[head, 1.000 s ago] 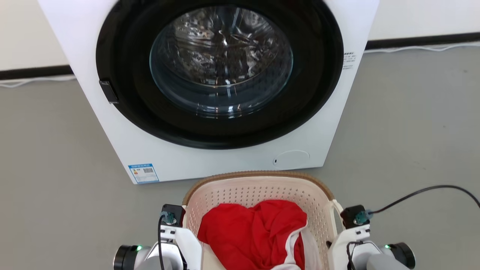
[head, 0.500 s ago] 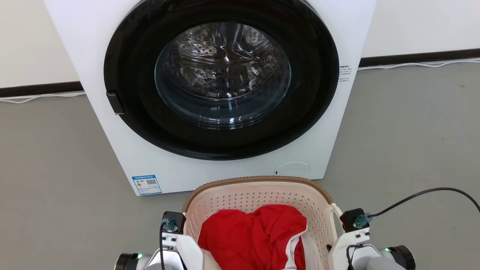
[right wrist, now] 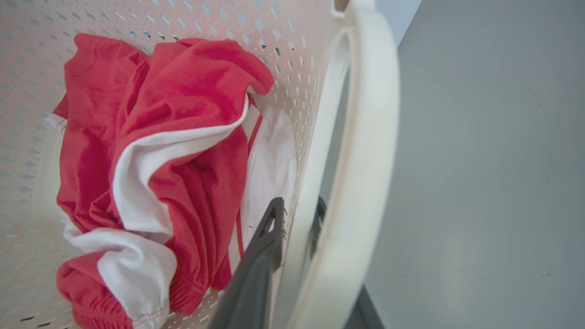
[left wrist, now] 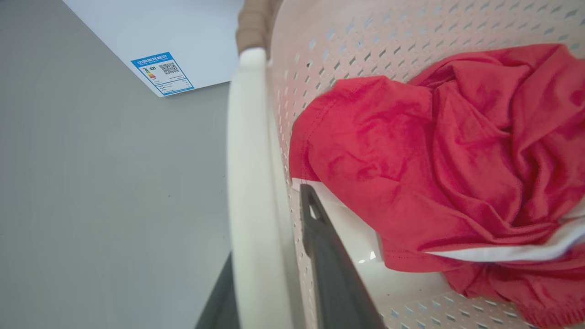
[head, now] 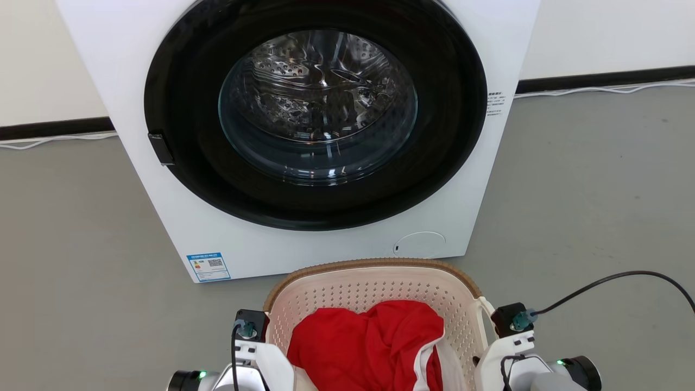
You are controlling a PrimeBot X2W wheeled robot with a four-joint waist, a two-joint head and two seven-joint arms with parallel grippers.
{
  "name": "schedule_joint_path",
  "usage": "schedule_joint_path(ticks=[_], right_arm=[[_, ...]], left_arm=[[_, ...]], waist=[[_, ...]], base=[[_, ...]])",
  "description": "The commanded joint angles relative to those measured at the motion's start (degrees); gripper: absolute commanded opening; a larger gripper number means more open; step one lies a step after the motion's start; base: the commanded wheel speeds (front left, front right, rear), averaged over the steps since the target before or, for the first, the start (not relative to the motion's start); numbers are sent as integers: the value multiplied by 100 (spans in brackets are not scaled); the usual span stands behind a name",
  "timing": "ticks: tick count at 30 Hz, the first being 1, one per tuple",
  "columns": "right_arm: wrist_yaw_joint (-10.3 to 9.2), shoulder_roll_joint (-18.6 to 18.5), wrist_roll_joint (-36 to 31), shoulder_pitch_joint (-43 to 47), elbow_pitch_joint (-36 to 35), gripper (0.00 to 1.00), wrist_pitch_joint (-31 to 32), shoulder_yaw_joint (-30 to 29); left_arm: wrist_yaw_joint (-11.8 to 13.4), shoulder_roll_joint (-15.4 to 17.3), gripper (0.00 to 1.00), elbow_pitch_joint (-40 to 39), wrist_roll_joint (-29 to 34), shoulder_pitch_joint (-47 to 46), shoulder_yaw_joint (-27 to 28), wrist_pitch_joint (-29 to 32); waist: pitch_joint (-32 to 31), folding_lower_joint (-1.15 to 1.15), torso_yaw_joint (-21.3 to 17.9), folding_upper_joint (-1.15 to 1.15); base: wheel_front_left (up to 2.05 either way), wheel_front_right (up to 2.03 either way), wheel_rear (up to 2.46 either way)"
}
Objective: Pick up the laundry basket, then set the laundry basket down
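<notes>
The laundry basket (head: 374,282), cream perforated plastic with a brown woven rim, sits low in the head view just in front of the washer, between my two wrists. Red and white clothes (head: 369,342) lie inside it. In the left wrist view my left gripper (left wrist: 269,260) is shut on the basket's left side, one dark finger (left wrist: 329,265) inside the wall and the white loop handle (left wrist: 249,183) between the fingers. My right gripper (right wrist: 297,228) is likewise shut on the right side, one finger (right wrist: 260,260) inside, beside the right handle (right wrist: 365,151). Whether the basket touches the floor is hidden.
A white front-loading washer (head: 304,239) with a round dark glass door (head: 317,106) stands directly behind the basket. Grey floor (head: 586,206) spreads to both sides. A black cable (head: 613,279) runs from my right wrist across the floor. White cables lie along the wall.
The whole head picture has shifted, so the camera moved: the washer sits lower in view than a second ago. Both grippers keep their hold on the basket's sides.
</notes>
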Motion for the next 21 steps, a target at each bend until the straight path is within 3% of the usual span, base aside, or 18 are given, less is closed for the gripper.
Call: schedule_joint_path(ticks=[1, 15, 21], right_arm=[[102, 144, -98, -249, -212, 0, -62, 120], [102, 144, -109, -277, -277, 0, -70, 65], [102, 144, -169, -553, -349, 0, -270, -66]], left_arm=[[-90, -45, 0, -104, 35, -165, -51, -29], [-78, -45, 0, -34, -130, -297, -220, -128], [-124, -45, 0, 73, -166, -689, -182, -282]], waist=[[9, 0, -5, 0], [220, 0, 32, 0], [807, 0, 88, 0]], base=[[0, 0, 0], [0, 0, 0], [0, 0, 0]])
